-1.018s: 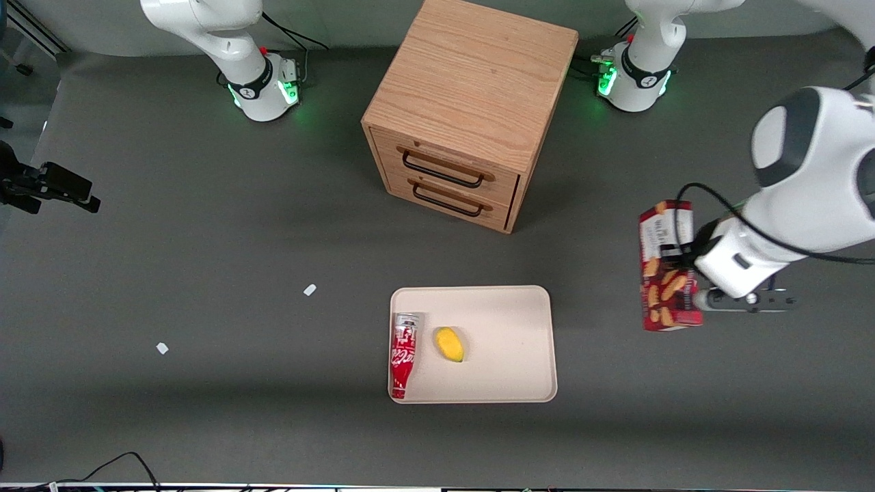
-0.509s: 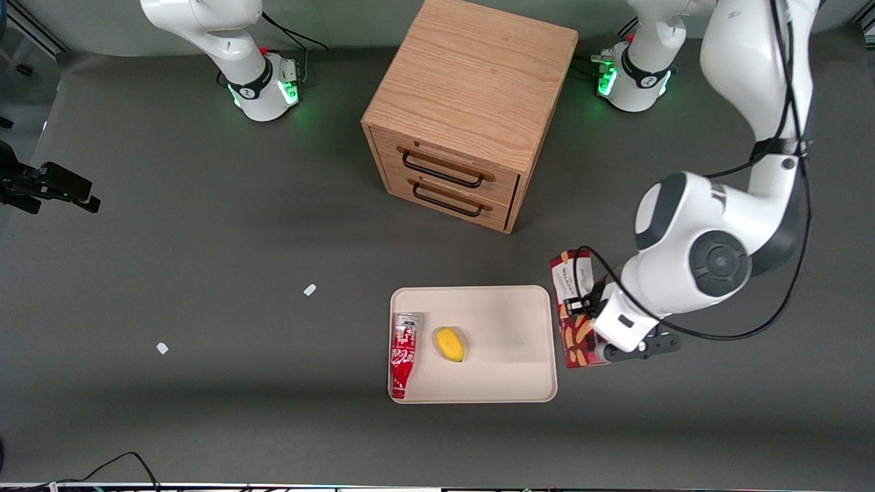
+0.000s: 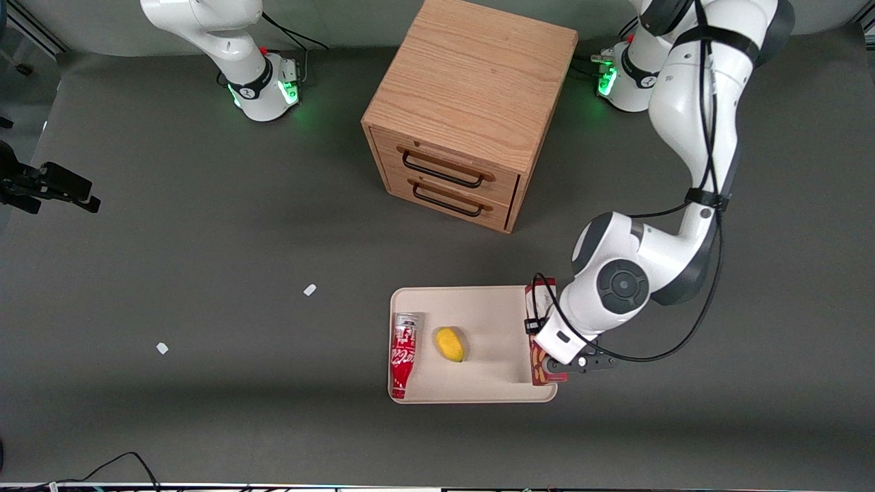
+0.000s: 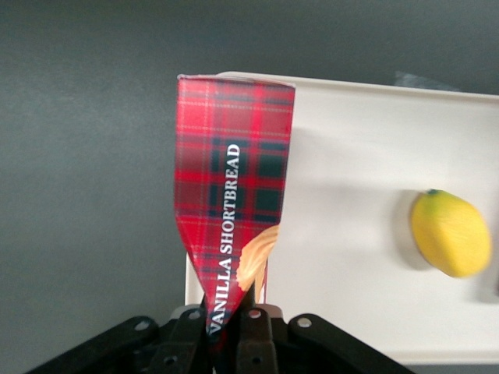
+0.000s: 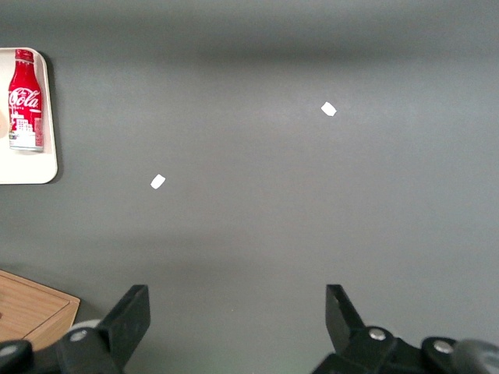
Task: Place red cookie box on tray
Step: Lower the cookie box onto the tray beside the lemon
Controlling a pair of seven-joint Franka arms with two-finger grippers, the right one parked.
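Note:
The red cookie box (image 3: 541, 295), tartan red with "VANILLA SHORTBREAD" in white, is held lengthwise over the edge of the beige tray (image 3: 492, 311) that lies toward the working arm's end. My left gripper (image 3: 550, 362) is shut on the box's middle, and the wrist hides the box's middle. In the wrist view the box (image 4: 234, 179) sticks out from the gripper (image 4: 230, 310) across the tray's rim (image 4: 366, 140). I cannot tell whether the box touches the tray.
A red soda bottle (image 3: 403, 352) lies on the tray with a yellow fruit (image 3: 450, 344) beside it. A wooden drawer cabinet (image 3: 472, 102) stands farther from the front camera. Two white scraps (image 3: 310, 290) (image 3: 162, 348) lie toward the parked arm's end.
The left arm has carried the cookie box sideways from the open table, at the working arm's end, to the tray's edge, and lower. The bottle and fruit have not moved.

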